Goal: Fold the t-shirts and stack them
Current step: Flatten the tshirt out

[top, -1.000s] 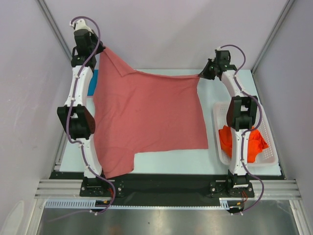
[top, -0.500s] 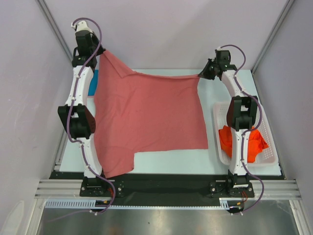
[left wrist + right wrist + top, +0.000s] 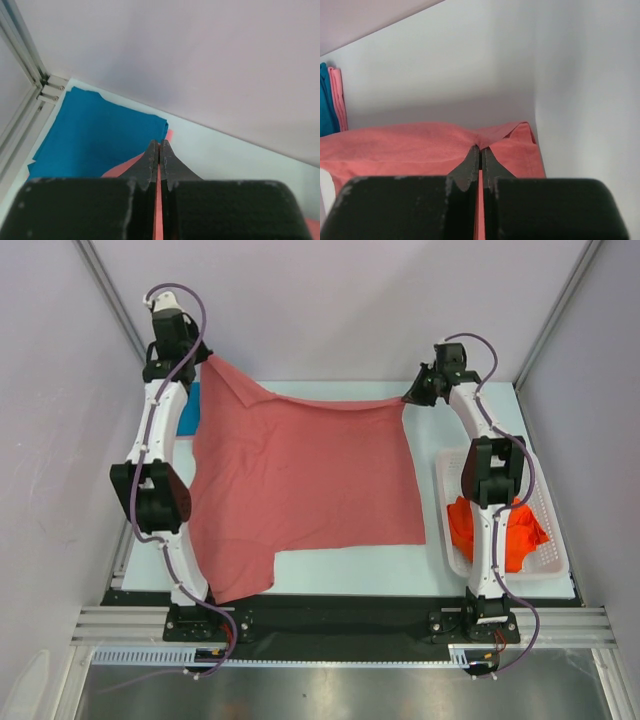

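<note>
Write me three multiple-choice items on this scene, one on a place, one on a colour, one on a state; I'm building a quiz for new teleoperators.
1. Where does the white basket stand?
A) on the right of the table, by the right arm
B) at the far left corner
C) at the near edge, in the middle

2. What colour is the folded shirt at the far left corner?
A) yellow
B) teal-blue
C) white

3. How do the left hand and right hand stand?
A) both open over the table
B) only the left grips cloth
C) both shut on the salmon-red shirt

Answers: 1 A, the top view shows it beside the right arm, with orange-red shirts inside. 2 B, the left wrist view shows blue cloth there. 3 C, each wrist view shows its hand closed on salmon cloth.
</note>
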You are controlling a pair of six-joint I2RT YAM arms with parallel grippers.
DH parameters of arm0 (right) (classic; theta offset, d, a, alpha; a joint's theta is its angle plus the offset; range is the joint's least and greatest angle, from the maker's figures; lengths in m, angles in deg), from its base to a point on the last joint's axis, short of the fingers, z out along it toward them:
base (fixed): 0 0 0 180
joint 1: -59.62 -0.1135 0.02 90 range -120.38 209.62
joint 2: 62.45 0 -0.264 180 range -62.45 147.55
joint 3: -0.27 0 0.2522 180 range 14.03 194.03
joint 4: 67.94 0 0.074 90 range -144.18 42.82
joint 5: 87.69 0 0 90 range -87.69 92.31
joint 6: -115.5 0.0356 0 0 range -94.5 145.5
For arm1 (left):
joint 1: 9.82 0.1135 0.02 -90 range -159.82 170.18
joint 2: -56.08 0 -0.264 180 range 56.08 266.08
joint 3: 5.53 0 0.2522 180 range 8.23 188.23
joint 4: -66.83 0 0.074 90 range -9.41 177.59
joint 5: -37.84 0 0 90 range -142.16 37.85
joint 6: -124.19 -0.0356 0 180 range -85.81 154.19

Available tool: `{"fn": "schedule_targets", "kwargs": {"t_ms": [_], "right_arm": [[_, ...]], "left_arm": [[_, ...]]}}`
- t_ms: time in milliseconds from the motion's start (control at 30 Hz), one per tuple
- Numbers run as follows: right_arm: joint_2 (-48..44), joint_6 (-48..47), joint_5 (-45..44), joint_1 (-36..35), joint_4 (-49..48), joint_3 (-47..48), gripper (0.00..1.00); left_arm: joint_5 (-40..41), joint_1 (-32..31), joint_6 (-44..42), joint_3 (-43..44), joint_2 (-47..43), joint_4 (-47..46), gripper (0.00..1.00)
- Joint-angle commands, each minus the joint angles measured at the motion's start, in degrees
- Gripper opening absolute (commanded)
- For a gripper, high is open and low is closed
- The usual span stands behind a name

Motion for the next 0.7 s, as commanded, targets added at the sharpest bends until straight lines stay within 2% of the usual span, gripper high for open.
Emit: {"fn": "schedule_targets", "kwargs": {"t_ms": [0,167,467,667], "right_arm": [[-8.07,-1.39,-1.92,-0.98,0.47,3.86,0.0],[-14.39,-2.62,-4.38,-2.12,1.17,3.69,0.0],[-28.63,-5.43,-7.98,-4.32,0.65,-3.07,0.0],[-41.44,-7.89,-12.29,-6.51,3.89,-6.06,0.0]], "left_arm": [[2.66,-0.13,-1.49,1.15,-10.33,-3.77,0.0],[3.36,-0.13,-3.16,0.88,-17.96,-3.51,0.0],[3.1,-0.13,-4.22,-5.35,-30.89,-3.07,0.0],[4.24,-0.13,-3.78,-3.34,-39.32,0.18,0.01]]}}
